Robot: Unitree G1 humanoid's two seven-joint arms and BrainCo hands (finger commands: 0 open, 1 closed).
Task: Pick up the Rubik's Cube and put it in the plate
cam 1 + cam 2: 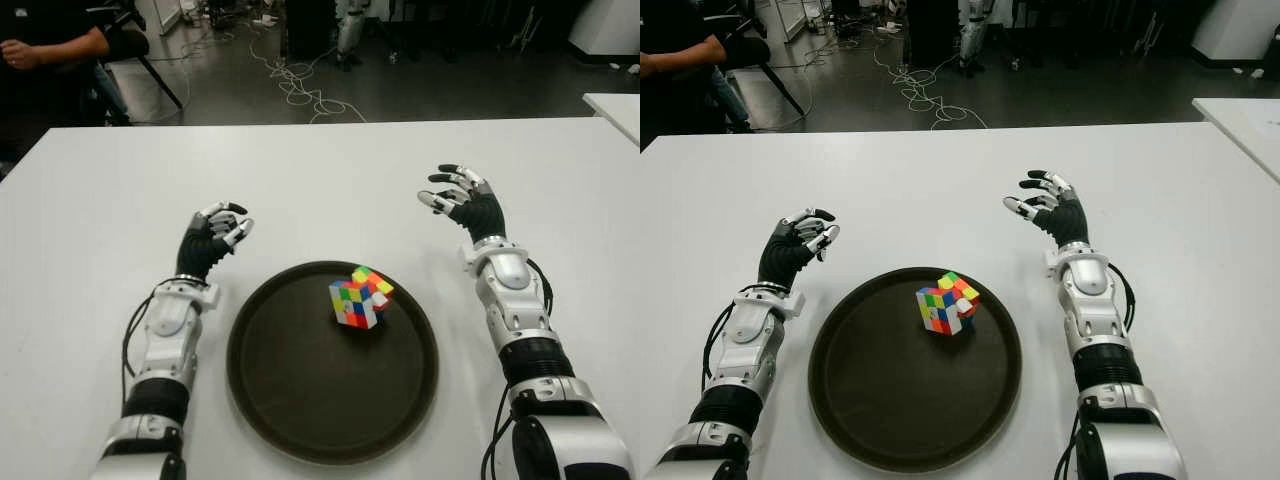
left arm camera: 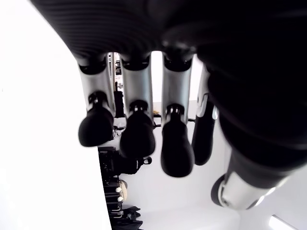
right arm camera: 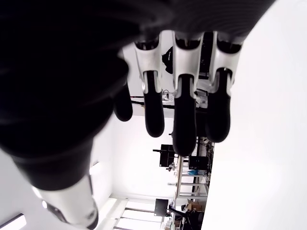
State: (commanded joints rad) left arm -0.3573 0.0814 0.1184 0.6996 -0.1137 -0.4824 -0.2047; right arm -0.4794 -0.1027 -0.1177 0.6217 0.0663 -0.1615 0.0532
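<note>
Fingers (image 1: pixel 452 186) of the right hand (image 1: pixel 470 205) were loosely curved and spread apart, holding nothing; its wrist view showed only empty space between them. That hand showed above the white worktop (image 1: pixel 320 190), beyond and to the right of the plate (image 1: pixel 290 420), well apart from its rim. On the other side, the left hand (image 1: pixel 210 243) showed just beyond the plate's left edge, near the rim but not touching it. Its fingers (image 1: pixel 232 226) were curled well in toward the thumb, and its own wrist view likewise showed nothing between them.

Inside the plate, a round dark tray with a raised rim, sat the Rubik's Cube (image 1: pixel 360 297). It lay in the far part of the plate, a little right of centre, clear of the rim. The cube was scrambled, with yellow, green, red, blue, orange and white squares showing, and its top layer was twisted partly out of line with the rest. Neither hand touched it.

Past the far edge of the worktop lay a dark floor with a tangle of cables (image 1: pixel 295 80). At the far left a seated person's arm (image 1: pixel 55 48) was visible.
</note>
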